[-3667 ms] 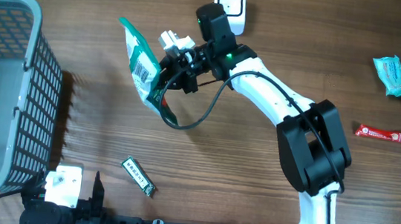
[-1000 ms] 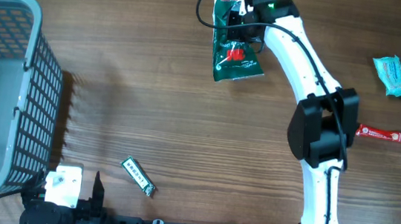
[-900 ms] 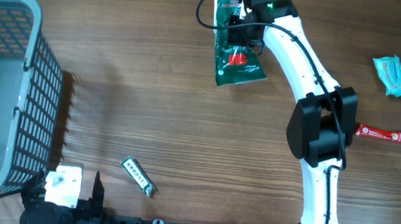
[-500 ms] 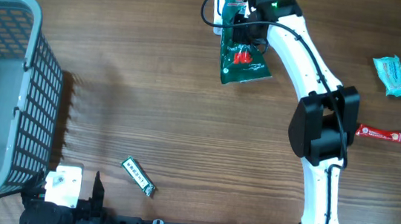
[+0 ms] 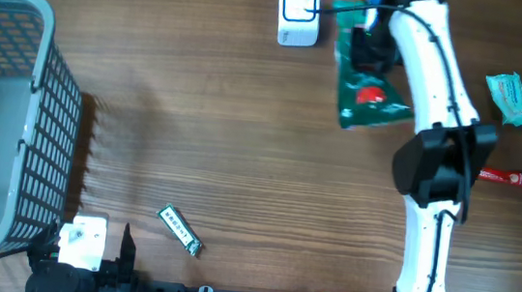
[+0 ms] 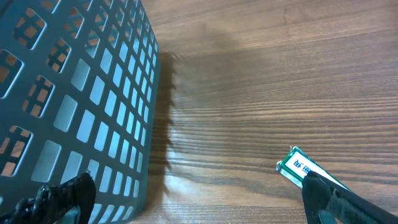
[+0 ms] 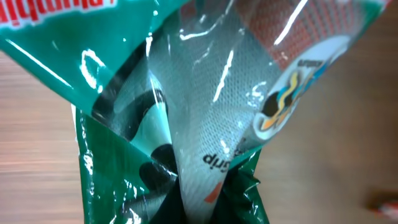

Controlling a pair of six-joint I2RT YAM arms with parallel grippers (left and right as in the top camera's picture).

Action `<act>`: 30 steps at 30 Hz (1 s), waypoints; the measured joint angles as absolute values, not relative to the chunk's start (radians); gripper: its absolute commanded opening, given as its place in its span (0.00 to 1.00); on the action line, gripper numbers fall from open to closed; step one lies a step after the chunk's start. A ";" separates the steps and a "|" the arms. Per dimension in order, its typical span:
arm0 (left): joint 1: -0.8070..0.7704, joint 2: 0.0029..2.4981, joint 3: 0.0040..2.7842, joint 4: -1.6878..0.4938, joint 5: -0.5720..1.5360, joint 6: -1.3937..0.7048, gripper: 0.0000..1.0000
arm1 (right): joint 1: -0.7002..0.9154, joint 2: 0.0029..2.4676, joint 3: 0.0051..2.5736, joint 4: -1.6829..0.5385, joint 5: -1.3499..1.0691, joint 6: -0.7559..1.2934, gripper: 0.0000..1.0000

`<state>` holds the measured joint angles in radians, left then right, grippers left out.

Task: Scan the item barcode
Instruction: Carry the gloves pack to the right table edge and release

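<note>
right gripper (image 5: 369,43) pinched shut on the middle of the glossy green foil pouch (image 5: 372,92). pouch hangs at far side, just right of the white box scanner (image 5: 299,0), not over it. left gripper (image 6: 196,199) spread wide, empty, beside the grey mesh basket (image 6: 74,93). barcode not visible, so scan judged not yet confirmed.

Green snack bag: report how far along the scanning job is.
Done: the green foil snack bag is lifted, pinched in the shut right gripper, and has passed over the white scanner box; whether it registered cannot be told. In hand: it hangs to the scanner's right. Left: setting it down. The open left gripper waits by the grey mesh basket.
</note>
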<state>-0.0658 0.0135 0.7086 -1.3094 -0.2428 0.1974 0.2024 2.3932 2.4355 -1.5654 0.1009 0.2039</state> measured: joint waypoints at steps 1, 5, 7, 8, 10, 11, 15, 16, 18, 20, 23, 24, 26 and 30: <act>-0.066 0.014 0.709 -1.309 -0.243 0.197 1.00 | 0.184 2.393 2.433 -1.567 0.123 0.203 0.04; -0.066 0.014 0.709 -1.309 -0.243 0.197 1.00 | 0.061 2.393 2.413 -1.449 0.184 0.164 0.05; -0.066 0.014 0.709 -1.310 -0.243 0.197 1.00 | -0.036 2.393 2.364 -1.330 0.141 0.108 0.05; -0.066 0.014 0.709 -1.309 -0.243 0.197 1.00 | -0.087 2.393 2.321 -1.268 0.087 0.082 0.05; -0.066 0.014 0.709 -1.310 -0.243 0.197 1.00 | -0.183 2.393 2.217 -1.177 0.007 0.039 0.04; -0.066 0.014 0.709 -1.310 -0.243 0.197 1.00 | -0.215 2.394 2.168 -1.142 -0.012 0.023 0.04; -0.066 0.014 0.709 -1.310 -0.242 0.197 1.00 | -0.289 2.406 2.051 -1.052 -0.019 0.013 0.18; -0.066 0.014 0.709 -1.309 -0.242 0.197 1.00 | -0.312 2.418 2.040 -1.030 -0.010 0.020 0.29; -0.066 0.014 0.709 -1.310 -0.243 0.197 1.00 | -0.340 2.420 2.038 -0.999 0.000 0.033 0.73; -0.066 0.014 0.709 -1.310 -0.243 0.197 1.00 | -0.393 2.420 2.038 -0.982 0.005 0.059 1.00; -0.066 0.014 0.709 -1.310 -0.243 0.197 1.00 | -0.506 2.420 2.044 -0.984 -0.032 0.082 1.00; -0.066 0.014 0.709 -1.309 -0.243 0.197 1.00 | -0.539 2.422 2.056 -0.999 -0.057 0.086 1.00; -0.066 0.014 0.709 -1.310 -0.243 0.197 1.00 | -0.583 2.422 2.090 -1.033 -0.107 0.092 1.00; -0.066 0.014 0.709 -1.309 -0.242 0.197 1.00 | -0.598 2.410 2.209 -1.090 -0.261 0.101 1.00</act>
<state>-0.0658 0.0135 0.7086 -1.3094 -0.2424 0.1974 -0.5976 2.4104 2.2086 -1.0901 -0.2611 0.1013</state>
